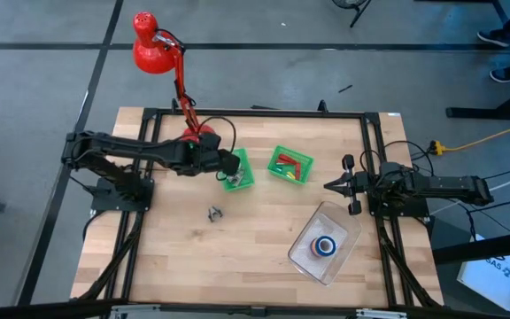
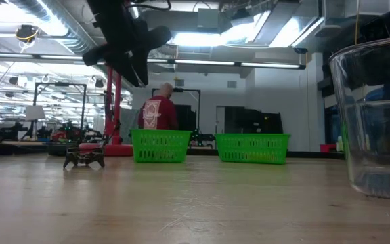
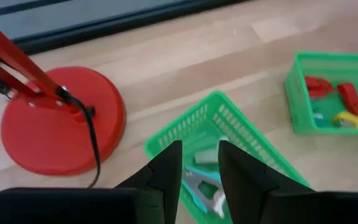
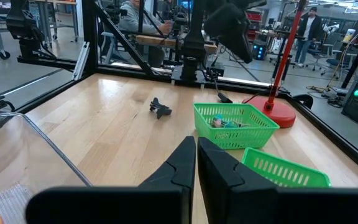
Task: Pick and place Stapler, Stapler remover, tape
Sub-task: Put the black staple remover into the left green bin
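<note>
My left gripper hangs open over the left green basket, nothing between its fingers. A teal and silver item, likely the stapler, lies in that basket. The dark stapler remover rests on the bare wood near the table's middle, also in the low view. A blue tape roll lies in the clear container at the near right. My right gripper is shut and waits level at the table's right edge.
A second green basket holding red and yellow pieces stands right of the first. A red desk lamp has its base at the far edge beside the left basket, its cord trailing. Bare wood lies along the near edge.
</note>
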